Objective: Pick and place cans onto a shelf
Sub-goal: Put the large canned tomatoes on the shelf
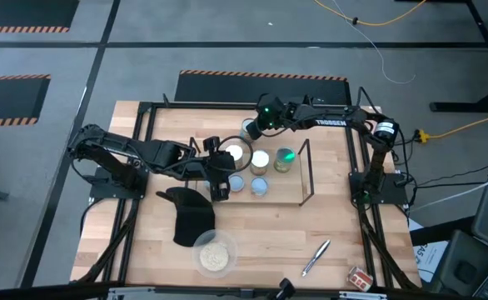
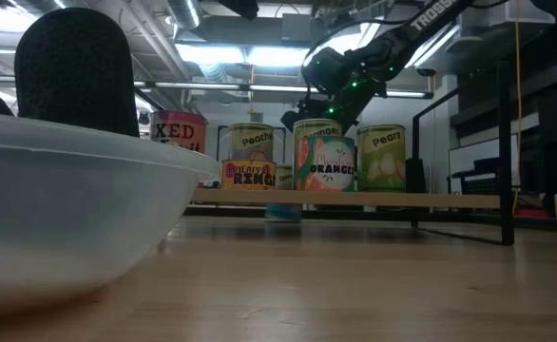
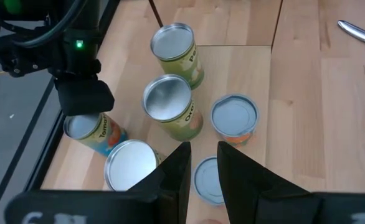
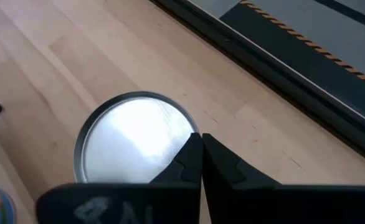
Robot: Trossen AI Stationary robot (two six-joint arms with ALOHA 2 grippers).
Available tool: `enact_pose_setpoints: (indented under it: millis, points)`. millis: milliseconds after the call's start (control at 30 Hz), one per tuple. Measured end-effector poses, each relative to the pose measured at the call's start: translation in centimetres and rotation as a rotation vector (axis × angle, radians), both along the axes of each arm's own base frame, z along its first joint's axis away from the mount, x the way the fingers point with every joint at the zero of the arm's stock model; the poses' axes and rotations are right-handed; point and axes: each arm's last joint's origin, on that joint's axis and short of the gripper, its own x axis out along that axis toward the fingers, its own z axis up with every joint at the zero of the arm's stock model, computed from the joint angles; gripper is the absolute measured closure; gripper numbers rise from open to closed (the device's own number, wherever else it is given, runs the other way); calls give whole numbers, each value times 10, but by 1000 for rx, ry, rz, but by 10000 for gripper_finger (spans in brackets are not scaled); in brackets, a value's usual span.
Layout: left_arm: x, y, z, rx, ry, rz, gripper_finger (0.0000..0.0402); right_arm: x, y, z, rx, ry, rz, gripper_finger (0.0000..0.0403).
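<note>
So the right claw (image 1: 255, 125) was pinched fully together, hovering right over a tomato can (image 3: 92, 132) at the back corner of the shelf (image 1: 304, 179), its tips over the silvery lid (image 4: 132, 140) without holding it. The left claw (image 1: 220, 185) sat at the shelf's other end with its fingers a little apart and nothing between them. Just ahead of it stood an orange can (image 3: 175, 107) and a pear can (image 3: 177, 50), with two pale blue-topped cans (image 1: 259, 187) right beside it. A clear bowl (image 1: 215, 254) sat on the worktop (image 1: 261, 242) in front of the shelf.
</note>
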Motion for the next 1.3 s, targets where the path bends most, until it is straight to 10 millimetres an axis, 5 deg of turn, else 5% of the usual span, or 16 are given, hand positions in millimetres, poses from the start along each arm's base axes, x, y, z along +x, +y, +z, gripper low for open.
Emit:
enact_pose_setpoints:
  millis: [833, 1033, 1300]
  points:
    - [0, 0, 0, -2, -1, 1, 331, 0, 2, 4, 33, -26, 41, 329]
    - [0, 0, 0, -6, 0, -3, 331, -15, 10, 43, -9, -78, 97, 328]
    - [3, 5, 2, 26, -18, -23, 331, -63, 41, 125, -134, -171, 172, 328]
